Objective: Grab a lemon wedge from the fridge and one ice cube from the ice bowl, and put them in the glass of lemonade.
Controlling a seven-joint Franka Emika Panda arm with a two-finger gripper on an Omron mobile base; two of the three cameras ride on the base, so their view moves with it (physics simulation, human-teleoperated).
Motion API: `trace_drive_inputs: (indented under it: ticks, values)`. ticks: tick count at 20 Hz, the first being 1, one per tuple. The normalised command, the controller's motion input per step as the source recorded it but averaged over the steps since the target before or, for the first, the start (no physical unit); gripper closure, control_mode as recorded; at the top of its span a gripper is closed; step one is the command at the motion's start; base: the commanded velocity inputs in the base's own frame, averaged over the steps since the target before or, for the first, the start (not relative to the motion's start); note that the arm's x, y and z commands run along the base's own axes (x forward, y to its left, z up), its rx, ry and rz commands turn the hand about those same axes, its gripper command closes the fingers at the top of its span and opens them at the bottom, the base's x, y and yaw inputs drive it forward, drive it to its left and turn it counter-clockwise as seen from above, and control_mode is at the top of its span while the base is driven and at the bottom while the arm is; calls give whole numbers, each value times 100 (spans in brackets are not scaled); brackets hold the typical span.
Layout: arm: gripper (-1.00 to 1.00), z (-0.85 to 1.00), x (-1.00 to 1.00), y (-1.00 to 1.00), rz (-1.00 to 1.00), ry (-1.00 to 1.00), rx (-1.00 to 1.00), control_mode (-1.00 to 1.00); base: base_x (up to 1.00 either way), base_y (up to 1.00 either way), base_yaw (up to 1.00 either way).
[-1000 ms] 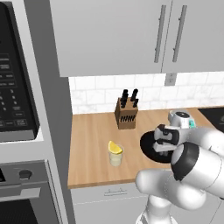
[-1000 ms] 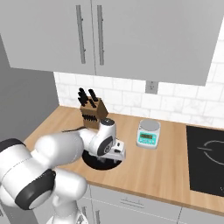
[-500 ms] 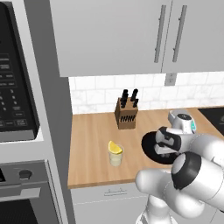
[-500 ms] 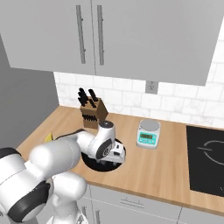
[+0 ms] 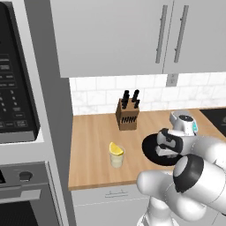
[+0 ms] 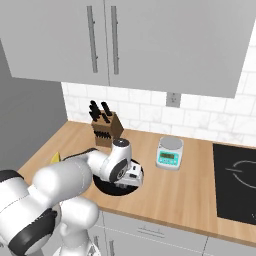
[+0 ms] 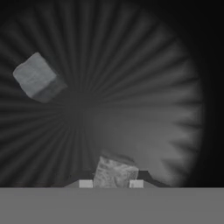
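Note:
The black ice bowl [image 5: 148, 150] [image 6: 107, 186] sits on the wooden counter. My gripper [image 5: 166, 149] [image 6: 131, 177] reaches down into it. In the hand view my gripper [image 7: 111, 182] is shut on an ice cube [image 7: 114, 172], with a light grey fingertip pressed to each side of it. A second ice cube [image 7: 37, 78] lies loose on the bowl's ribbed floor, up and to the left. Left of the bowl stands the glass of lemonade [image 5: 117, 159] with the yellow lemon wedge [image 5: 116, 149] [image 6: 54, 158] resting in its mouth. The fridge is out of view.
A wooden knife block [image 5: 127, 115] [image 6: 106, 131] stands behind the bowl by the tiled wall. A small grey scale [image 6: 170, 153] sits to the bowl's right, with a black cooktop [image 6: 237, 185] beyond it. An oven column [image 5: 20, 110] bounds the counter's left end.
The hand has sunk a little lower into the bowl, and the jaws have gone from open to shut on an ice cube.

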Motion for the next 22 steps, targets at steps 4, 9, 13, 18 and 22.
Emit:
trace_drive_inputs:
  ticks: [4, 9, 13, 18, 22]
  values:
    - [100, 0, 0, 0, 0, 0, 0, -100, 0, 0, 0]
    - [100, 5, 0, 0, 2, 0, 0, -100, 0, 0, 0]
    - [100, 50, -10, -6, 3, -15, 13, -100, 0, 0, 0]
    - [100, 66, -15, -2, 2, -24, 17, -100, 0, 0, 0]
    - [100, 53, -21, 0, 4, -17, 13, -100, 0, 0, 0]
